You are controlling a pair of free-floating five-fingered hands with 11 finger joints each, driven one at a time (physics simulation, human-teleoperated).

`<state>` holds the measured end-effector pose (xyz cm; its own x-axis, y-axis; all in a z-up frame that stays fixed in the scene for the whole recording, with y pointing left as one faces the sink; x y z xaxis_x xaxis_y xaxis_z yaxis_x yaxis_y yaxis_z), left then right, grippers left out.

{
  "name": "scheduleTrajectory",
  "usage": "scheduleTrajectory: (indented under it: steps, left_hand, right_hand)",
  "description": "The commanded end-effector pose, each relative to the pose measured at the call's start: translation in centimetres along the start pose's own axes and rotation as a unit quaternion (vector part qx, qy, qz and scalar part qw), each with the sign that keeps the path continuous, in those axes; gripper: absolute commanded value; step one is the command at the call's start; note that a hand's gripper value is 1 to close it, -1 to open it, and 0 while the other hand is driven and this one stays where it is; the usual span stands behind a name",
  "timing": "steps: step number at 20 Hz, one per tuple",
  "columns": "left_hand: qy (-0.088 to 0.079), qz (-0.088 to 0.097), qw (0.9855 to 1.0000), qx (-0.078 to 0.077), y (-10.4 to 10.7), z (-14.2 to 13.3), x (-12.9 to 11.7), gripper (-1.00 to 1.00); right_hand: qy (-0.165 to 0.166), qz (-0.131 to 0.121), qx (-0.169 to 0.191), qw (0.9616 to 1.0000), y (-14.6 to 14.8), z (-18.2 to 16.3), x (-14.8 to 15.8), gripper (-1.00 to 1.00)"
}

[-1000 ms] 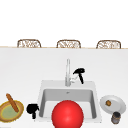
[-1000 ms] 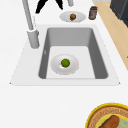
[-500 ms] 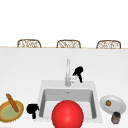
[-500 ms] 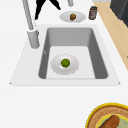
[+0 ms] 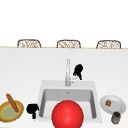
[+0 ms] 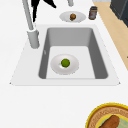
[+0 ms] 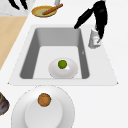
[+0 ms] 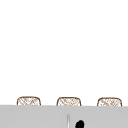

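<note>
Bowl (image 5: 11,110) with a brown stick-like thing lying across it sits far left on the counter, and just right of it the left hand (image 5: 32,109) hangs near the sink (image 5: 41,96) corner, fingers curled on nothing. A big red ball (image 5: 67,114) fills the front of the basin in the front view; the side views show a white dish (image 6: 64,64) with a small green fruit (image 6: 65,62) on the basin floor. Behind the basin stands the tap (image 5: 67,72), and the right hand (image 5: 78,71) is at its lever (image 5: 73,79) on the right side, fingers pointing down and loosely spread; whether they touch the lever I cannot tell. A tap lever is likely stiff, smooth metal, light to swing, best pushed at its free tip rather than near the pivot. Far right lie a plate (image 5: 119,105) with a brown lump and a dark jar (image 5: 115,117) just in front of it.
</note>
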<state>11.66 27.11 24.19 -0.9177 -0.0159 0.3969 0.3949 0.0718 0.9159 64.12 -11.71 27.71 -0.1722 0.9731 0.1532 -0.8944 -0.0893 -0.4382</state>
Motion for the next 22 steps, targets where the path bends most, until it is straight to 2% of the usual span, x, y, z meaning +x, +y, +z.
scheduleTrajectory:
  steps: [1, 3, 7, 8, 9, 12, 13, 15, 18, 22]
  left_hand:
    - [0.000, 0.000, 1.0000, 0.000, 0.0, 0.0, 0.0, 0.00]
    - [0.000, 0.000, 1.0000, 0.000, 0.0, 0.0, 0.0, 0.00]
    - [0.000, 0.000, 1.0000, 0.000, 0.0, 0.0, 0.0, 0.00]
    - [0.000, 0.000, 1.0000, 0.000, 0.0, 0.0, 0.0, 0.00]
    - [0.000, 0.000, 1.0000, 0.000, 0.0, 0.0, 0.0, 0.00]
    - [0.000, 0.000, 1.0000, 0.000, 0.0, 0.0, 0.0, 0.00]
    - [0.000, 0.000, 1.0000, 0.000, 0.0, 0.0, 0.0, 0.00]
    - [0.000, 0.000, 1.0000, 0.000, 0.0, 0.0, 0.0, 0.00]
    - [0.000, 0.000, 1.0000, 0.000, 0.0, 0.0, 0.0, 0.00]
    - [0.000, 0.000, 1.0000, 0.000, 0.0, 0.0, 0.0, 0.00]
  right_hand:
    - [0.002, 0.007, 0.037, 0.9993, -1.9, -1.5, -0.5, -1.00]
    - [0.005, -0.007, 0.036, 0.9993, -3.4, -0.5, -0.3, -1.00]
    - [0.001, -0.006, 0.056, 0.9984, -3.6, 0.1, -0.2, -1.00]
    - [0.010, -0.011, 0.052, 0.9986, -3.4, -0.3, -0.3, -1.00]
    - [0.012, -0.012, 0.032, 0.9994, -3.3, 0.0, -0.3, -1.00]
    - [0.018, 0.000, 0.022, 0.9996, -3.1, 0.1, -0.3, -1.00]
    - [0.013, 0.001, 0.052, 0.9986, -3.2, -0.8, -0.4, -1.00]
    - [0.014, 0.007, 0.058, 0.9982, -3.1, -2.0, -0.7, -1.00]
    - [0.020, 0.021, 0.024, 0.9993, -2.5, -3.1, -0.9, -1.00]
    - [0.019, 0.028, 0.046, 0.9984, -1.8, -5.3, -1.3, -1.00]
